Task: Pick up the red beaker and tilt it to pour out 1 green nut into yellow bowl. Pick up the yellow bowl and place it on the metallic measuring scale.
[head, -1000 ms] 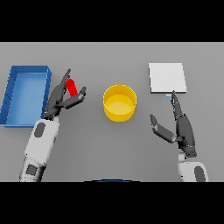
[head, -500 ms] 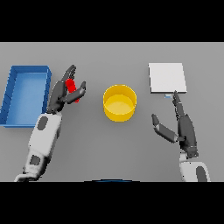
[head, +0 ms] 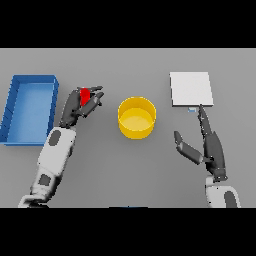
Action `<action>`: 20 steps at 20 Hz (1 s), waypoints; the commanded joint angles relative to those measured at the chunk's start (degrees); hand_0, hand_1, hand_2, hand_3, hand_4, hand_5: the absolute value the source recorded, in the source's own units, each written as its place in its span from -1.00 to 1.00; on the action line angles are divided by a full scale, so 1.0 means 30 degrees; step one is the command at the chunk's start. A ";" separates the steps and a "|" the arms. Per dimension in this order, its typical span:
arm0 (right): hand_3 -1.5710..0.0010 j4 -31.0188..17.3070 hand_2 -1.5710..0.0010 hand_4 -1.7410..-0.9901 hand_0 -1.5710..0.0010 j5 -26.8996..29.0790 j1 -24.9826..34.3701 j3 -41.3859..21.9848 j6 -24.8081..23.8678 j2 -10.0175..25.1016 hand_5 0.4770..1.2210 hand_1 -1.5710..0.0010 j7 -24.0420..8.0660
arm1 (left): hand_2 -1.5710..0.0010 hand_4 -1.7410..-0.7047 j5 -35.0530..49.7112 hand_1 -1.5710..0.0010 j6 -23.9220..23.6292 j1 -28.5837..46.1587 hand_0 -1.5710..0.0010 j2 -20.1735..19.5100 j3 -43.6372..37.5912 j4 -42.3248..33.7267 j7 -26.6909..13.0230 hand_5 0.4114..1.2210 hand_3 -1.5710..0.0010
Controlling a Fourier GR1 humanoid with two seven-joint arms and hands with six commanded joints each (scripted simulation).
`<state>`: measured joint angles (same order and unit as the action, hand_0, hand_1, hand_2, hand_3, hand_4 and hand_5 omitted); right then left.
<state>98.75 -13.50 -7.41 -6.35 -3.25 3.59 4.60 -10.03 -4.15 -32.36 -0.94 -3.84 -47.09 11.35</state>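
Two steps remain: left hand grips the beaker, left of the bowl, nothing poured. Bowl sits near-left of the scale; right hand waits, fingers straight.

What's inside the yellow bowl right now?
The yellow bowl shows only its bare yellow floor; no green nut is visible. The left hand wraps the red beaker, covering its contents.

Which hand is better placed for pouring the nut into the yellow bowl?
Left. The left hand has its fingers curled round the red beaker, beside the yellow bowl. The right hand is open, near the scale.
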 commanded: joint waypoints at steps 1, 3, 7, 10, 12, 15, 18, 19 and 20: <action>1.00 -0.0026 1.00 0.29 1.00 0.0235 0.0090 0.0182 0.0057 0.0063 -0.55 1.00 -0.0192 | -0.82 -0.64 0.0046 -0.81 -0.0264 -0.0084 -0.81 0.0015 -0.0057 0.0021 -0.0350 0.85 -0.75; 1.00 -0.0225 1.00 0.28 1.00 0.0204 0.0188 0.0096 0.0084 -0.0034 -0.55 1.00 -0.0264 | -0.89 -0.77 0.0590 -0.88 -0.0372 -0.0238 -0.88 0.0129 -0.0228 -0.0188 -0.0100 0.80 -0.84; 1.00 -0.0038 1.00 0.28 1.00 -0.0135 -0.0037 -0.0003 -0.0109 0.0005 -0.54 1.00 0.0115 | -0.95 -0.90 0.1300 -0.95 -0.0911 0.0099 -0.95 0.0016 -0.0187 -0.1824 0.0048 0.74 -0.93; 1.00 -0.0142 1.00 0.27 1.00 -0.0381 0.0026 -0.0052 -0.0212 0.0052 -0.52 1.00 0.0262 | -0.98 -0.95 0.0770 -0.98 -0.0955 -0.0161 -0.97 -0.0317 0.0777 -0.2896 -0.0889 0.73 -0.97; 1.00 -0.0189 1.00 0.28 1.00 -0.0340 0.0019 0.0036 -0.0154 0.0193 -0.51 1.00 0.0496 | -0.98 -0.97 -0.0175 -0.98 -0.0760 -0.0260 -0.98 -0.1081 0.1802 -0.3656 -0.1680 0.74 -0.98; 1.00 -0.0107 1.00 0.29 1.00 -0.0596 -0.0020 -0.0141 -0.0123 0.0231 -0.48 1.00 0.0248 | -0.99 -0.98 -0.1864 -0.99 -0.0132 -0.0549 -0.99 -0.2069 0.3747 -0.4650 -0.3639 0.76 -0.99; 1.00 -0.0180 1.00 0.29 1.00 -0.0746 -0.0092 -0.0285 -0.0204 0.0059 -0.46 1.00 0.0137 | -0.99 -0.98 -0.2668 -0.99 0.0107 -0.0677 -0.99 -0.2458 0.4877 -0.5124 -0.4658 0.73 -0.99; 1.00 -0.0202 1.00 0.29 1.00 -0.0820 -0.0032 -0.0330 -0.0235 0.0011 -0.46 1.00 0.0025 | -0.99 -0.98 -0.2872 -0.99 0.0131 -0.0750 -0.99 -0.2548 0.5172 -0.5207 -0.4970 0.73 -0.99; 1.00 -0.0334 1.00 0.29 1.00 -0.0669 0.0069 -0.0154 -0.0228 0.0078 -0.46 1.00 -0.0044 | -0.99 -0.98 -0.3022 -0.99 0.0215 -0.0898 -0.99 -0.2703 0.5387 -0.5234 -0.5289 0.73 -0.99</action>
<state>97.76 -15.50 -7.19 -6.79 -3.96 3.84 4.36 -18.98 -3.51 -35.07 -9.05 12.32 -62.80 -4.50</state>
